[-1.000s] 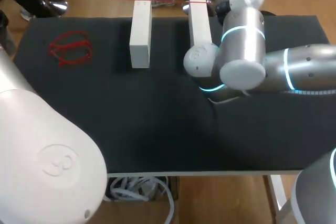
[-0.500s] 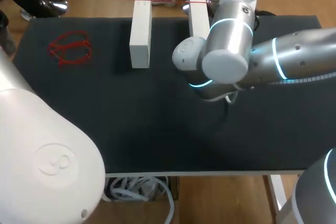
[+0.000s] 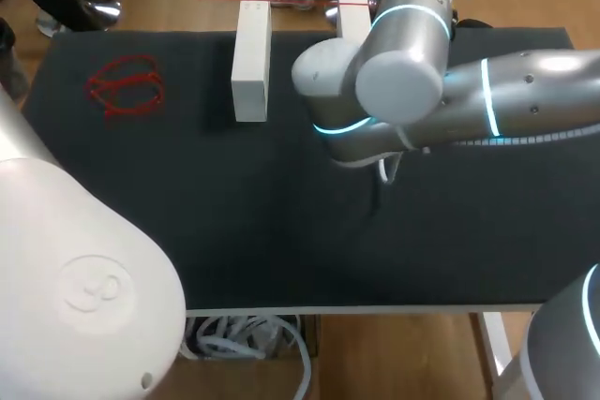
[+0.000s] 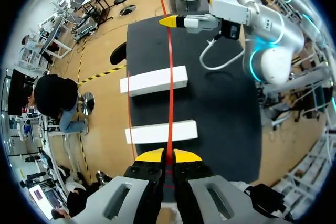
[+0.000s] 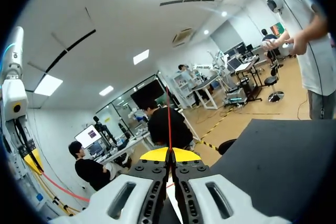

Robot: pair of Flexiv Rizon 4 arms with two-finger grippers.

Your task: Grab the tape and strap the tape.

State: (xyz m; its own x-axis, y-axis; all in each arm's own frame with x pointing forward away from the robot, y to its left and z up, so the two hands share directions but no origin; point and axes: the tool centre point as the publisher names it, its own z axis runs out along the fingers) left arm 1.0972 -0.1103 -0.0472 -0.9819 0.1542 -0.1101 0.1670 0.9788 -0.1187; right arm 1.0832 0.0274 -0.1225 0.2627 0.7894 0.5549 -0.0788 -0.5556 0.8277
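Together, left gripper (image 4: pixel 168 156) and right gripper (image 5: pixel 169 155) pinch red tape (image 4: pixel 170 87) — taut.

The right arm (image 3: pixel 469 119) bends in past the middle, its right gripper (image 5: pixel 169 154) pinched closed. The left arm (image 3: pixel 75 259) sits at the near corner, its left gripper (image 4: pixel 168 156) likewise closed.

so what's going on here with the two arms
Both arms hold one red tape taut between them. The left gripper is shut on it at one side, the right gripper at the other, and a separate thin red strip runs over two white blocks on the black table. A loose red bundle lies aside.
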